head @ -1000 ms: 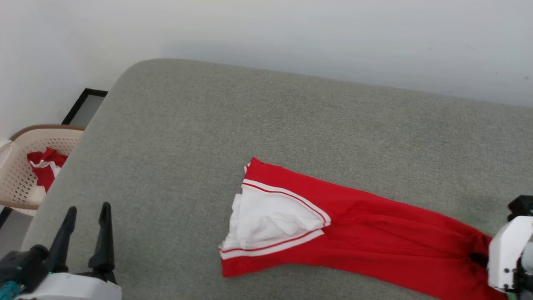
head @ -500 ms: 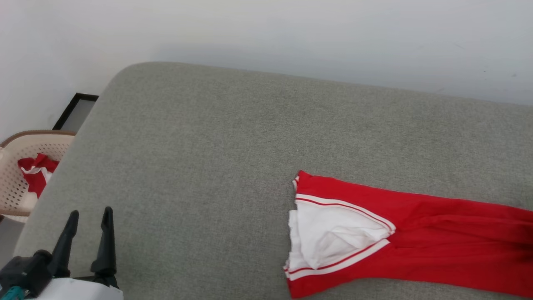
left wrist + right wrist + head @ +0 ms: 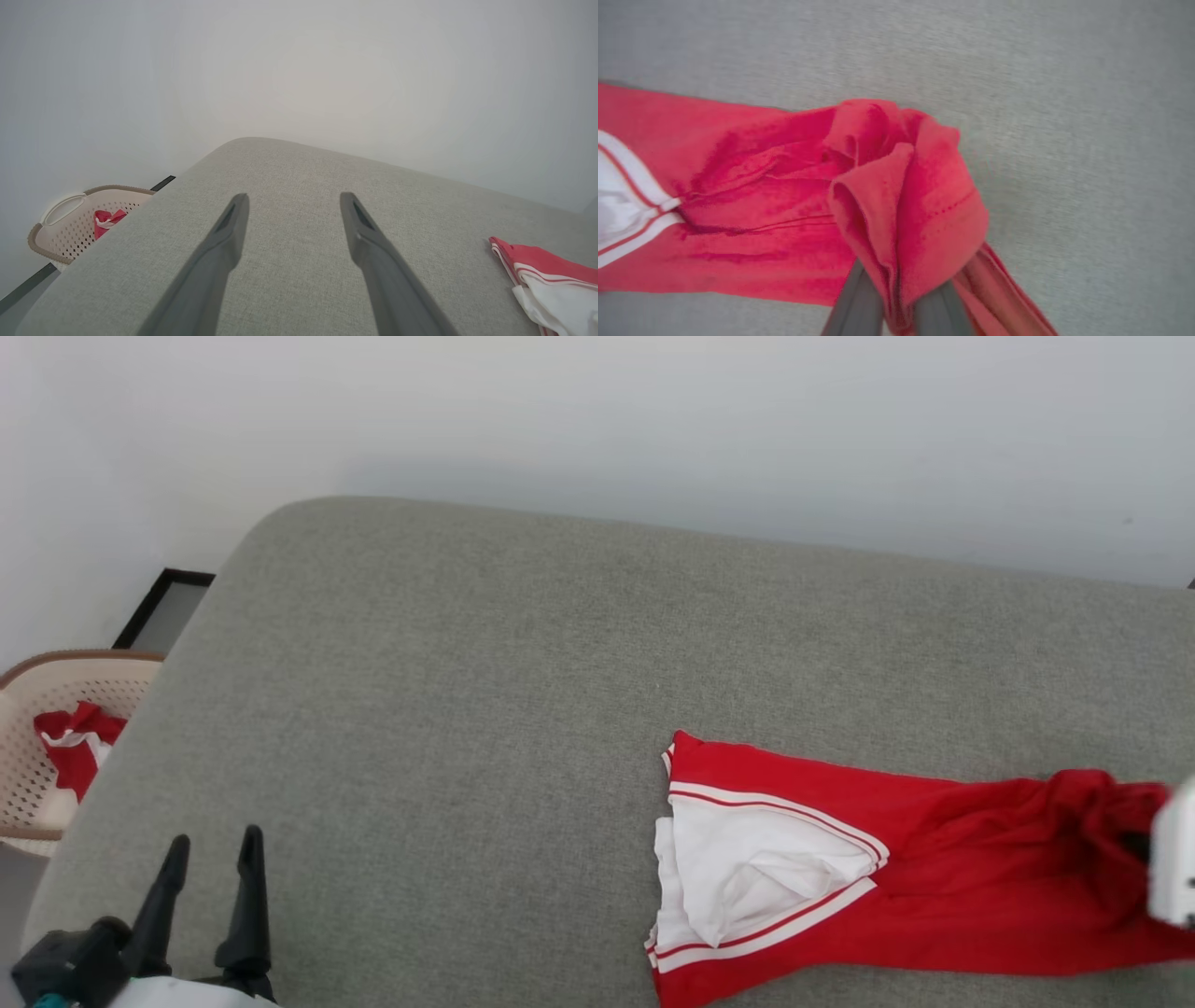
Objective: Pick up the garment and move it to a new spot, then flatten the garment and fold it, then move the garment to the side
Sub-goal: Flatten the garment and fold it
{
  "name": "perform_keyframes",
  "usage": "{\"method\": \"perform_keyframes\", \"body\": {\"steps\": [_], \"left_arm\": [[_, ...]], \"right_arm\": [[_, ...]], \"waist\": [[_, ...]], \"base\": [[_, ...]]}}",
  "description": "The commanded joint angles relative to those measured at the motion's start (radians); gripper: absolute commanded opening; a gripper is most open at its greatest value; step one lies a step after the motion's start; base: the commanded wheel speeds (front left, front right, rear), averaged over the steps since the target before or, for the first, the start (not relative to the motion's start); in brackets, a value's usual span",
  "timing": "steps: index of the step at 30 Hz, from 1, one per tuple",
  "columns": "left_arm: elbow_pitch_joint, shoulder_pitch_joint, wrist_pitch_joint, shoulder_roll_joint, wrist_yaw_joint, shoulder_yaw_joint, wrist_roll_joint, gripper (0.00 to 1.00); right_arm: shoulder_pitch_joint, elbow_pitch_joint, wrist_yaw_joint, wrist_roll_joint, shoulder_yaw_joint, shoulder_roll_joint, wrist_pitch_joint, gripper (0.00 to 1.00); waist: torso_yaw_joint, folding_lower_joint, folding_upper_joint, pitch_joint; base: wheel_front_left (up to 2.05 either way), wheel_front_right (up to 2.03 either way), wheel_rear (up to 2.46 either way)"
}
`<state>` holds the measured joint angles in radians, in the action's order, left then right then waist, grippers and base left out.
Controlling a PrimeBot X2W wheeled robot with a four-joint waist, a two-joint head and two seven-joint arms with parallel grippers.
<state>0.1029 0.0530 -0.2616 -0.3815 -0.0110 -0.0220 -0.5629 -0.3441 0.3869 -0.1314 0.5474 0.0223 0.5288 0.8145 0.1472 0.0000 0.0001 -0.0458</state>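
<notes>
The garment (image 3: 896, 887), red with a white sleeve and red-white striped trim, lies stretched along the grey cushion (image 3: 485, 691) at the lower right of the head view. Its right end bunches up at my right gripper (image 3: 1134, 845), which is shut on the red fabric. In the right wrist view the red cloth (image 3: 896, 205) folds over that gripper (image 3: 899, 303), pinched between the two fingers. My left gripper (image 3: 212, 854) is open at the lower left, over bare cushion, far from the garment. The left wrist view shows its spread fingers (image 3: 219, 252) and the garment's sleeve end (image 3: 551, 284) at the right edge.
A beige perforated basket (image 3: 28, 775) stands on the floor left of the cushion, with a red and white cloth (image 3: 70, 747) inside. A white wall runs behind the cushion. The cushion's rounded left corner lies well beyond my left gripper.
The garment has been dragged to the right across the cushion, and its right end has bunched up at the right gripper. The head camera has also shifted. My left gripper stays open.
</notes>
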Motion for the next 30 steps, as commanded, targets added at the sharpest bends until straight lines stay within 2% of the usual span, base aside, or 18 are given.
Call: {"method": "perform_keyframes", "body": {"steps": [1, 8, 13, 21, 30], "left_arm": [[0.003, 0.012, -0.004, 0.007, -0.009, 0.002, 0.004, 1.00], [0.017, 0.009, -0.003, 0.018, -0.018, -0.009, 0.011, 1.00], [0.021, -0.007, 0.005, 0.022, -0.022, -0.025, 0.011, 1.00], [0.026, -0.031, 0.012, 0.038, -0.028, -0.050, 0.003, 1.00], [0.046, -0.052, 0.010, 0.055, -0.037, -0.071, -0.005, 1.00]], "right_arm": [[0.018, -0.032, 0.002, 0.026, 0.020, -0.022, 0.010, 0.00], [0.034, -0.162, 0.002, 0.069, 0.111, -0.108, 0.041, 0.00], [-0.001, -0.158, 0.002, 0.055, 0.170, -0.193, 0.030, 0.00], [-0.085, -0.033, 0.002, 0.022, 0.259, -0.314, -0.035, 0.00], [-0.160, 0.176, 0.002, -0.017, 0.332, -0.369, -0.093, 0.00]], "waist": [[0.009, 0.0000, -0.0001, 0.012], [0.049, 0.0000, -0.0001, 0.034], [0.090, 0.0000, -0.0001, 0.038], [0.150, 0.0000, -0.0001, 0.035], [0.183, 0.0000, -0.0001, 0.020]], "base": [[0.00, 0.00, 0.00], [0.00, 0.00, 0.00], [0.00, 0.00, 0.00], [0.00, 0.00, 0.00], [0.00, 0.00, 0.00]]}}
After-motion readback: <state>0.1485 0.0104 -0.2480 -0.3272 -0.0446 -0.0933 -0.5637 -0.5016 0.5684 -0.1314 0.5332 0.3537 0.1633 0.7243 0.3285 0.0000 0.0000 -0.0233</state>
